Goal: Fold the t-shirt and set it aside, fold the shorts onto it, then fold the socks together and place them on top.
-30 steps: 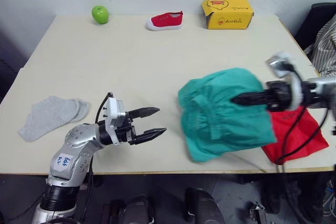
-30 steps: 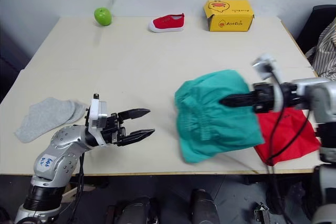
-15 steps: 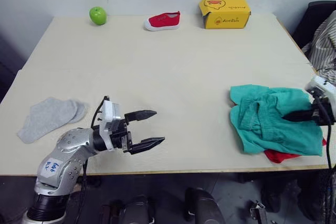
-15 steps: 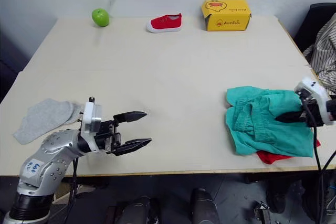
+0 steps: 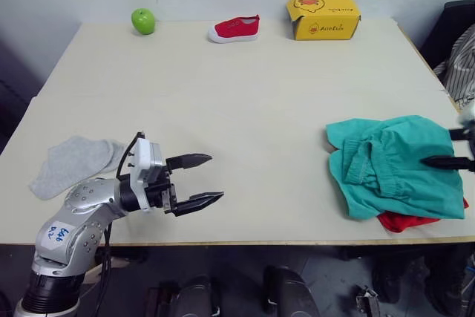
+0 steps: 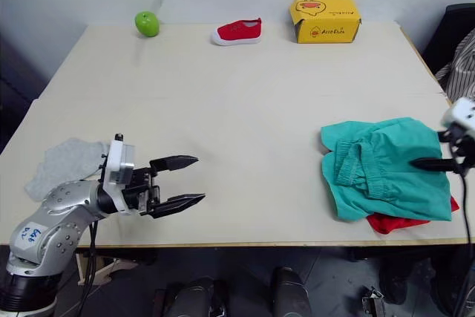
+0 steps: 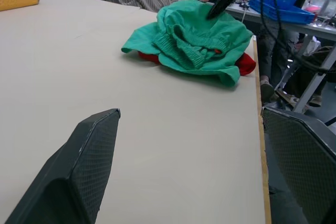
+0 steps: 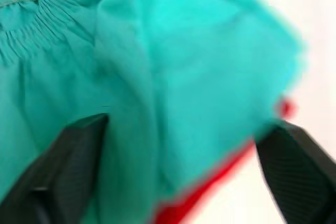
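I see teal shorts lying on red t-shirt near table's right front edge. Right gripper spread wide above shorts, empty. Left gripper gaping, empty. Grey socks front left.

The table is pale beige. Behind the open left gripper lie the socks; well ahead of it the t-shirt lies under the shorts. Along the far edge sit an apple, a red shoe and a yellow box.
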You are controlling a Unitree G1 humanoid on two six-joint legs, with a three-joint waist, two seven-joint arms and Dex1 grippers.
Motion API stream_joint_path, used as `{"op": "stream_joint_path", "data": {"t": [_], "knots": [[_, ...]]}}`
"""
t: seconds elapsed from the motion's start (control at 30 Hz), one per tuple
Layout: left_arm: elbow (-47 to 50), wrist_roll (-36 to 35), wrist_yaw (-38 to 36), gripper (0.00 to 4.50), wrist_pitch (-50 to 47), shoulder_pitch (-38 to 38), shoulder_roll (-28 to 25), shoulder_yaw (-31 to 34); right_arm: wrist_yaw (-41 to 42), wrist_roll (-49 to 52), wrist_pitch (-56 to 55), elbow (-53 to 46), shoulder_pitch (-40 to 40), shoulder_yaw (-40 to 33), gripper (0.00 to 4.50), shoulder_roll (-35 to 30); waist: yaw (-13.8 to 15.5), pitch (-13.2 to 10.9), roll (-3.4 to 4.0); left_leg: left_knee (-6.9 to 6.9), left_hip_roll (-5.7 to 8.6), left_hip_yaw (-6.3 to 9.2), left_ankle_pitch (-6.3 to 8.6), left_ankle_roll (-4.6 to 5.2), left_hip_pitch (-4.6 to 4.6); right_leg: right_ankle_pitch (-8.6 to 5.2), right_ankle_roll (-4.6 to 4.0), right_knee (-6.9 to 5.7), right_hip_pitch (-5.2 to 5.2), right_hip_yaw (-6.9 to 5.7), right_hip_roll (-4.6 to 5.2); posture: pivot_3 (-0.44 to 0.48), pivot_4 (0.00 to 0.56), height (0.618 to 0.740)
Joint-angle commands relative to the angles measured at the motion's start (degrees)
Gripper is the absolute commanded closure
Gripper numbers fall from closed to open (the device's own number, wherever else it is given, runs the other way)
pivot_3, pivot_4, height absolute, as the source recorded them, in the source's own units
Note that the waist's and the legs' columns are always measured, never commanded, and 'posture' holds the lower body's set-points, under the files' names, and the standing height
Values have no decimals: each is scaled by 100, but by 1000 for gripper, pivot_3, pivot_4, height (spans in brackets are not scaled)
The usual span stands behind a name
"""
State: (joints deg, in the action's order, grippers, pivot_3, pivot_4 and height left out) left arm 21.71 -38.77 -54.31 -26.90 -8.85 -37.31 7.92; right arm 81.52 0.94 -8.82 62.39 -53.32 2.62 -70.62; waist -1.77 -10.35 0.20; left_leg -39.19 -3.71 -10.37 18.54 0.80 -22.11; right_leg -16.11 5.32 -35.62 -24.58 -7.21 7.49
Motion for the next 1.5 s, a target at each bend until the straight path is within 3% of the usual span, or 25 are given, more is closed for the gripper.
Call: {"op": "stream_joint_path", "data": {"t": [0.03,0.1,0.27,0.4,0.47,0.53,0.7,0.87,1.0,1.17,1.27,1.4,1.5], "knots": [[-389,198,-184,0,318,-79,-110,133,-366,306,-292,-913,187,-548,17,-173,-46,0,0,0,-1,-6,0,-1,5,0,0,-4,-1,5,0,0,150,740],[-568,253,-207,0,404,-47,-108,167,-576,837,253,-2028,713,-1015,17,111,-54,0,0,2,-4,-7,-3,-5,6,0,0,-9,-2,4,-2,0,150,740],[-816,303,-241,0,530,48,-109,291,-1604,2179,1863,-5856,2810,-1867,17,1249,15,7,-17,2,-16,14,-3,-16,6,-4,-6,-16,0,-5,-4,0,150,740],[-972,363,-133,0,678,174,-161,588,-2530,2509,2395,-7583,3909,-1817,17,2283,118,6,-17,1,-13,23,-7,-6,-4,-3,-6,-21,-6,-8,11,0,150,740],[-1012,403,7,0,794,332,-173,875,-2977,2120,2134,-7982,4374,-1571,17,2735,167,10,-24,1,-11,25,-4,1,-6,-2,-4,-17,-3,-7,15,0,150,740],[-1050,514,59,0,1021,590,-207,1160,-3300,1746,1732,-8111,4696,-1426,17,3087,167,14,-32,1,-10,27,-2,5,-6,-2,-4,-13,1,-8,17,0,150,740],[-1353,573,522,0,1411,1903,-45,2700,-3342,1879,1606,-8145,4981,-1022,17,3630,-21,14,-35,13,-3,47,3,9,-8,-1,-2,-2,16,-29,22,0,150,740],[-1934,411,886,0,1519,3089,316,4030,-3436,1788,1333,-8076,4961,-866,17,3907,-131,6,-36,127,188,483,-93,65,-6,-28,42,67,246,-376,184,0,150,740],[-2228,394,1119,0,1507,4051,716,4702,-2708,1826,565,-7804,5107,-607,17,3808,47,1,-58,116,193,427,-92,64,-7,-39,45,61,210,-297,188,0,150,740],[-2223,350,1462,0,1415,4616,996,5080,-2272,2370,131,-7894,5545,-902,17,3824,264,11,-84,100,191,437,-44,64,-7,-37,47,86,210,-252,208,0,150,740],[-1811,142,1507,0,1157,4607,868,5049,-2185,2501,67,-8031,5790,-1027,17,3733,319,13,-86,101,178,434,-37,56,-7,-36,46,98,211,-243,217,0,150,740],[-1089,-151,1685,0,357,4103,190,4692,-1971,2700,219,-8137,5851,-968,17,3583,345,14,-88,102,158,435,-33,42,-8,-41,36,97,213,-246,203,0,150,740],[-952,106,1719,0,-132,3271,-800,4000,-2073,2804,426,-8270,5629,-966,17,3558,332,10,-80,101,157,429,-41,35,-6,-43,31,74,208,-242,196,0,150,740]]}}
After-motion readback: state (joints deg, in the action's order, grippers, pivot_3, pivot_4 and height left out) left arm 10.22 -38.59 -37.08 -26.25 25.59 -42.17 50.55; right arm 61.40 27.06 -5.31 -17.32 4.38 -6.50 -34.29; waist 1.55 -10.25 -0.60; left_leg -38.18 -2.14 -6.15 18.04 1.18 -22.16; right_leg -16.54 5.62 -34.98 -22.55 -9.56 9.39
